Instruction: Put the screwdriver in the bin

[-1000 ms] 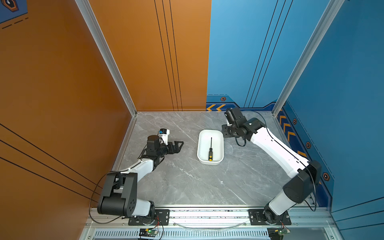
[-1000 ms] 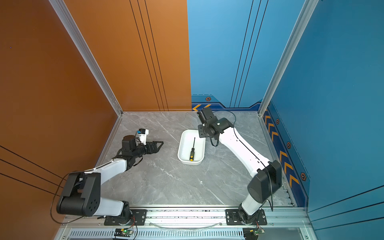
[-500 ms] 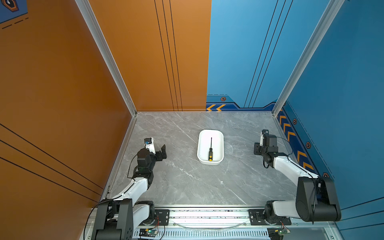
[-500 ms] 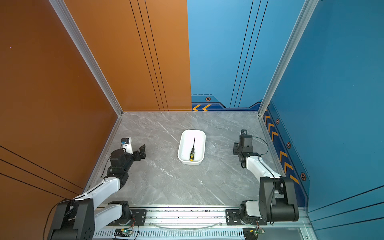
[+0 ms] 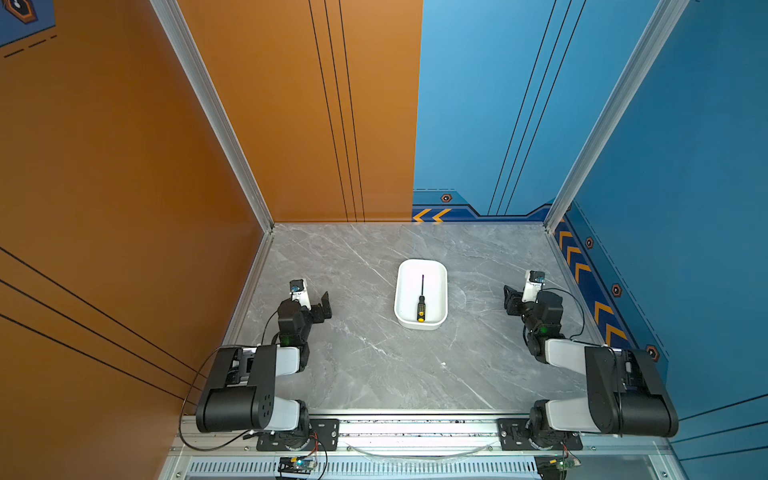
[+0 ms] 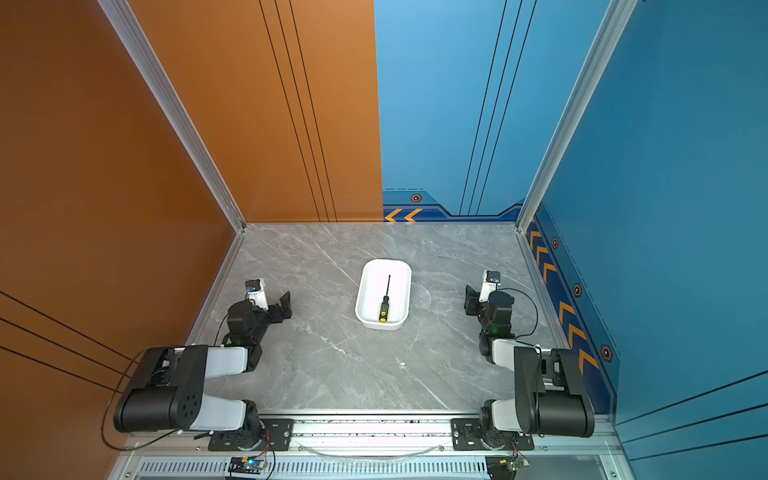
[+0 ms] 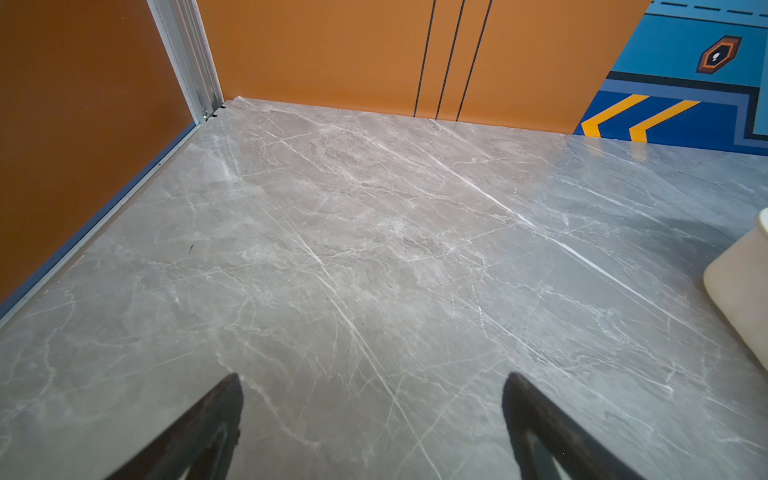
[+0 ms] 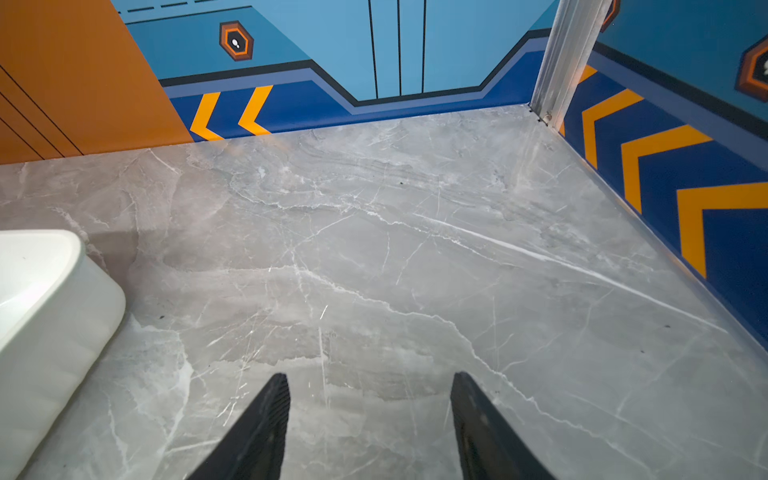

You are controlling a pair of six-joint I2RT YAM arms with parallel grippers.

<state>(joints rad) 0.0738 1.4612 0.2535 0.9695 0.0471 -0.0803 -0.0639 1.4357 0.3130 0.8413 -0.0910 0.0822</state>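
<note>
The white bin (image 5: 422, 262) (image 6: 386, 262) stands at the middle of the grey marble table. The screwdriver (image 5: 421, 306) (image 6: 384, 308) lies flat inside it, yellow end cap toward the near edge and thin shaft pointing to the back. My left gripper (image 5: 325, 305) (image 7: 372, 376) is open and empty, low over the table well left of the bin. My right gripper (image 5: 510, 297) (image 8: 370, 374) is also open and empty, well right of the bin. Each wrist view catches only a corner of the bin (image 7: 744, 282) (image 8: 50, 299).
Orange walls (image 5: 124, 166) close the left and back left. Blue walls (image 5: 685, 208) close the back right and right. Both arms are folded near the front rail (image 5: 415, 428). An aluminium post (image 8: 561, 62) stands in the far right corner.
Both arms have drawn back toward the front rail and folded. The right gripper has left the bin's far side and moved to the right. The screwdriver has stayed in the bin.
</note>
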